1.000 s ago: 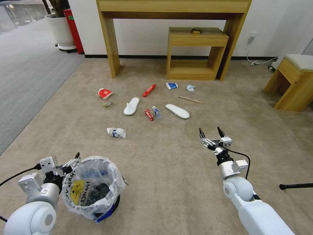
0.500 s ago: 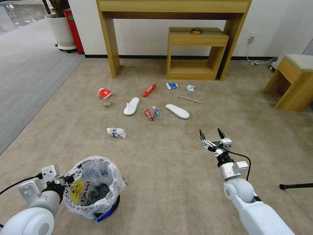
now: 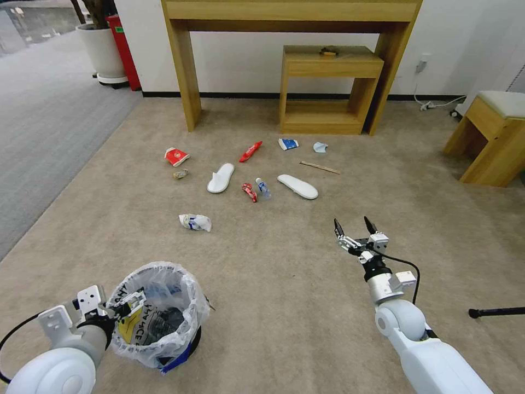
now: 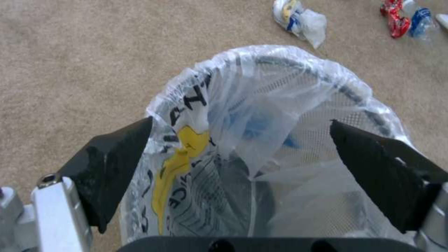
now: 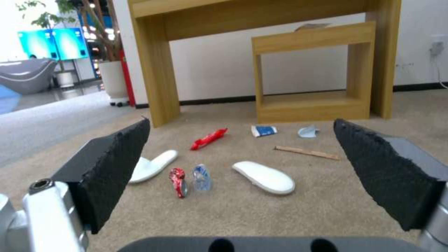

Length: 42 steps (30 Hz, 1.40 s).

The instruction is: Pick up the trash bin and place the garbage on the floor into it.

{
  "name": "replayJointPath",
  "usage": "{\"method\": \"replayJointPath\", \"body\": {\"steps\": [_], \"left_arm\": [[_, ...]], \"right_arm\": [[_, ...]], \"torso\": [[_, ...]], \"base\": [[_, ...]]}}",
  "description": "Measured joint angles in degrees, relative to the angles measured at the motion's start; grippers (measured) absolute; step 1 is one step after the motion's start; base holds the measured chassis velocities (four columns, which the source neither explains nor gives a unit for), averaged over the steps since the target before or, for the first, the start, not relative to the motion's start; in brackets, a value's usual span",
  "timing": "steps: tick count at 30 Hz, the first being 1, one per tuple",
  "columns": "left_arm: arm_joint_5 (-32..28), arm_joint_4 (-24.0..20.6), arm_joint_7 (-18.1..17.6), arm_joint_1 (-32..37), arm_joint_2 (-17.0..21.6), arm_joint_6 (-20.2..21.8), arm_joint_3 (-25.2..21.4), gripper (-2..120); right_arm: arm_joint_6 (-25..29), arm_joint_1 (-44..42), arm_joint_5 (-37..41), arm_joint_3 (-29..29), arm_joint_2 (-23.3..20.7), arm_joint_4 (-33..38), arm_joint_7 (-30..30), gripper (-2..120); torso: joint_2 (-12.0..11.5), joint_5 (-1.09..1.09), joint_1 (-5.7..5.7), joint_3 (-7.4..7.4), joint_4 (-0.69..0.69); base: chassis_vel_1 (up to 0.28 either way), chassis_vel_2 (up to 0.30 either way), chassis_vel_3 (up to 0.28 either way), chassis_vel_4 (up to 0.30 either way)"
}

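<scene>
Left gripper (image 3: 131, 304) is held wide apart at the near rim of the trash bin (image 3: 158, 312) — pickup step, nothing clamped yet. Closure on the rim is called for. Right gripper (image 3: 355, 225), spread, hangs short of the garbage (image 3: 219, 178) on the floor (image 3: 284, 284).

Black mesh trash bin (image 3: 180, 336) (clear liner, yellow-black print), red wrapper (image 3: 250, 151), white slipper (image 3: 297, 186), beige carpet (image 3: 284, 306)

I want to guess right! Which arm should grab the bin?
Probably the left. The left gripper is at the bin with open jaws around its bagged rim. The right gripper hangs open over bare carpet, away from it.
</scene>
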Motion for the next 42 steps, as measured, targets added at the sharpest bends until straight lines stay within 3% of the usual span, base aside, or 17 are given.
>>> {"method": "replayJointPath", "body": {"steps": [11,21,42], "left_arm": [[-8.35,4.01,-4.24,-2.28,4.53,-0.10,-0.45,100],[-11.61,6.50,-6.36,-2.09,7.23,-0.17,-0.63,100],[-13.47,11.34,-8.06,-4.57,7.58,-0.24,2.24,100]], "right_arm": [[0.02,0.97,-0.41,-0.70,1.76,-1.96,-0.22,100],[0.03,1.06,-0.87,-0.79,3.43,-2.54,-0.22,100],[0.28,0.74,-1.58,-0.65,5.34,-3.73,-0.38,100]], "torso": [[0.00,-0.01,0.00,0.00,0.01],[0.00,0.00,0.00,0.00,0.01],[0.00,0.00,0.00,0.00,0.00]], "base": [[0.000,0.000,0.000,0.000],[0.000,0.000,0.000,0.000],[0.000,0.000,0.000,0.000]]}}
